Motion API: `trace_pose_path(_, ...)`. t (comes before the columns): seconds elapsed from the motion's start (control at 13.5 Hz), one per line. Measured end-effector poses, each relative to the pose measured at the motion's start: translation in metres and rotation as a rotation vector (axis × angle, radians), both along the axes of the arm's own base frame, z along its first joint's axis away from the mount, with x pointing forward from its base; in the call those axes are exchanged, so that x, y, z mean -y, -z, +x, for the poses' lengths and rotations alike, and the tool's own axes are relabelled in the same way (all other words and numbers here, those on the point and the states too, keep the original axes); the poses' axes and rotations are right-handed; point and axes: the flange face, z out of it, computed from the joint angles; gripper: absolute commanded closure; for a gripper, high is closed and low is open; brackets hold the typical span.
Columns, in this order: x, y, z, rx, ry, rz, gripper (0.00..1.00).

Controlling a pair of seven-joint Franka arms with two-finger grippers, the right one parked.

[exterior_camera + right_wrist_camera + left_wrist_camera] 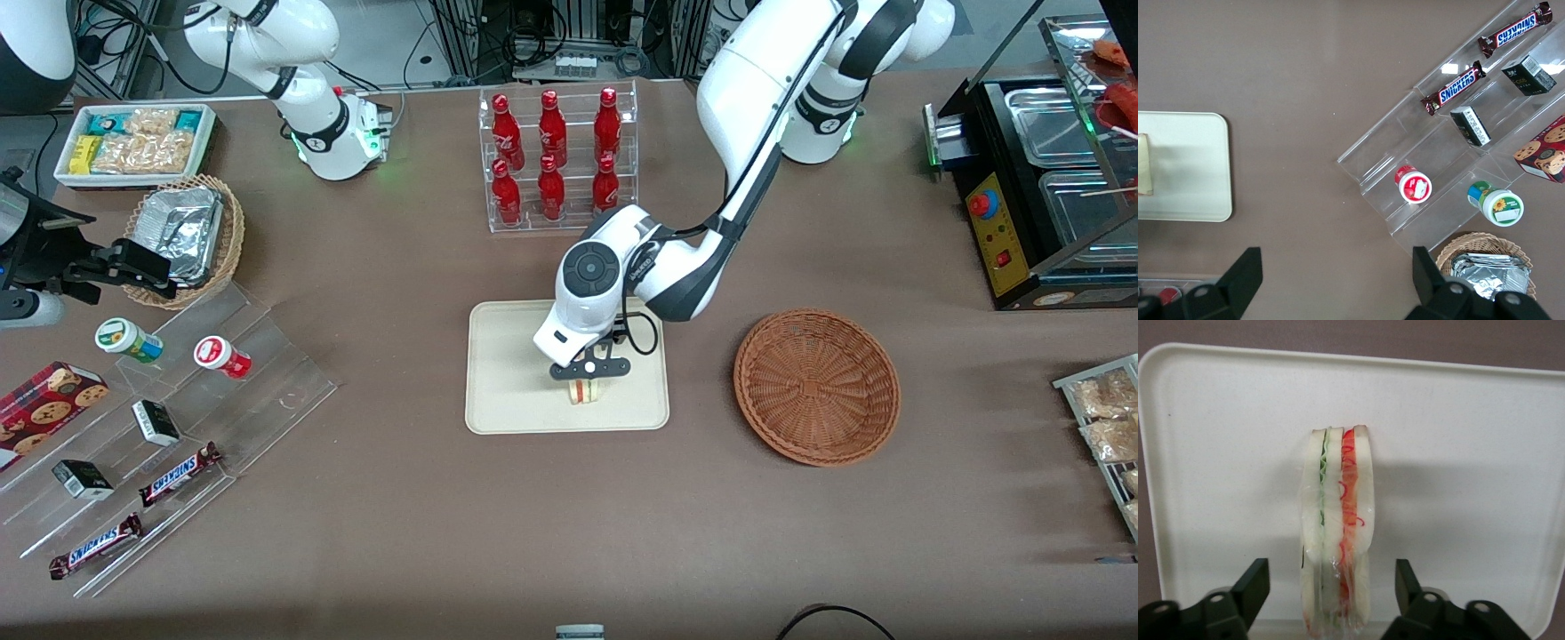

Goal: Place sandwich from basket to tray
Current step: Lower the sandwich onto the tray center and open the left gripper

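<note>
sandwich (1337,533): standing on its edge on the tray, about halfway between the tray's long edges, roughly midway along it. Green filling runs down one side and red/orange down the other, with white bread between and outside.

tray (507,356): cream rectangle flat on the brown table, about the middle of it, between the bottle rack and the table's front edge.

gripper (590,380): raised above the sandwich, not down around it. The wrist view shows the fingers (1253,583) spread wide, with clear gaps to the bread on both sides, so it's not holding anything.

basket (816,386): reddish-brown wicker, sitting beside the tray toward the working arm's end of the table, apart from it. Nothing in it, just bare weave.

bottle rack (558,158): clear acrylic stand with six red bottles, farther from the front camera than the tray.

display steps (178,427): clear tiered stand toward the parked arm's end, carrying two Snickers bars (180,473), small dark boxes and two little tubs.

foil container (182,227): sits in a lighter tan basket near that same end, just nearer the camera than a white box of snack packets (135,142).
</note>
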Motion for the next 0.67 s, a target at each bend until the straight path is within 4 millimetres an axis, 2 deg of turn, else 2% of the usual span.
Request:
trace_pose_path(0.15,-0.002,-0.028,0.000,-0.017,0.004,0.019,0.00)
trace_pose_path(0.22,-0.004,-0.052,-0.001,-0.015,0.004,0.021,0.00)
trace_pose_path(0.37,-0.017,-0.114,-0.004,-0.014,-0.009,0.035,0.00)
trace_pose_path(0.52,-0.049,-0.182,-0.003,-0.007,-0.045,0.043,0.00)
trace_pose_path(0.67,-0.093,-0.235,0.002,-0.009,-0.096,0.054,0.00)
